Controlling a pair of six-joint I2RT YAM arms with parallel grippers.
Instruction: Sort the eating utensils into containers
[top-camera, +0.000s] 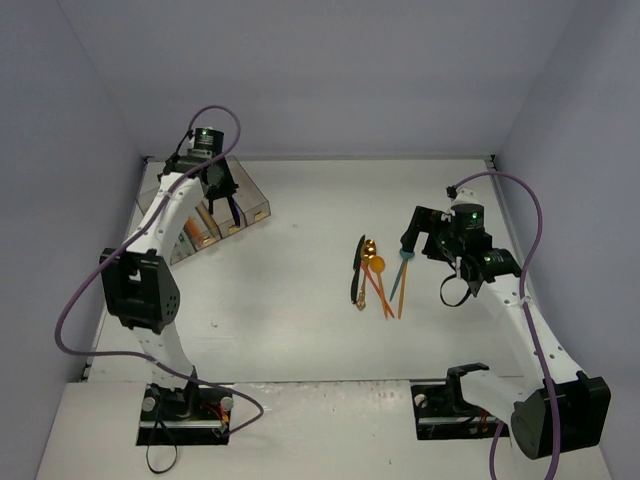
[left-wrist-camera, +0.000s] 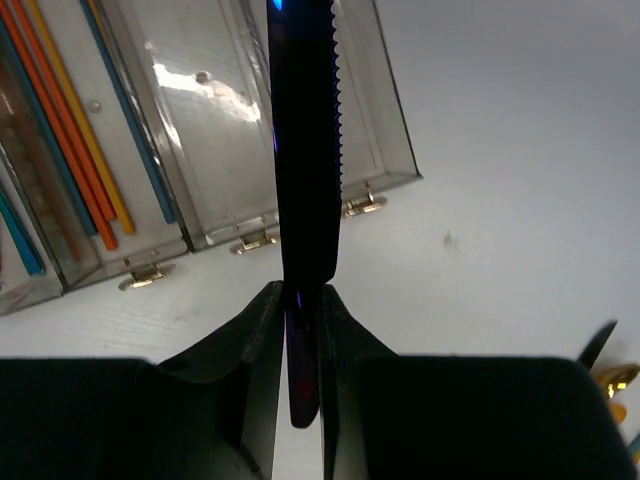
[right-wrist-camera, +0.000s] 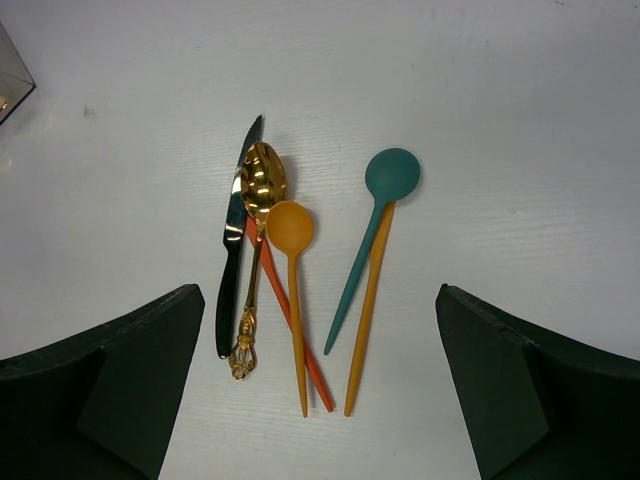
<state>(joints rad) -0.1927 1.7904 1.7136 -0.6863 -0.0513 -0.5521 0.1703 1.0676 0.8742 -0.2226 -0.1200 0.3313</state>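
Above the row of narrow, clear smoky-plastic bins (left-wrist-camera: 395, 150), the left tool (left-wrist-camera: 300, 300) is pinching the handle of a dark, purple-sheened serrated knife (left-wrist-camera: 305, 150), its jaws narrowed onto it. The blade is pointing out across the bins; which bin it is over I cannot tell. Slim orange, yellow and blue handles (left-wrist-camera: 75, 130) are lying in the bins left of the blade. Well to the right of the bins, on the white bench (right-wrist-camera: 520, 120), the right tool (right-wrist-camera: 318, 300) is hanging with jaws spread wide over a loose cluster: a black-handled knife (right-wrist-camera: 232, 270), an ornate gold spoon (right-wrist-camera: 262, 185), an orange spoon (right-wrist-camera: 289, 228) and a teal spoon (right-wrist-camera: 391, 172).
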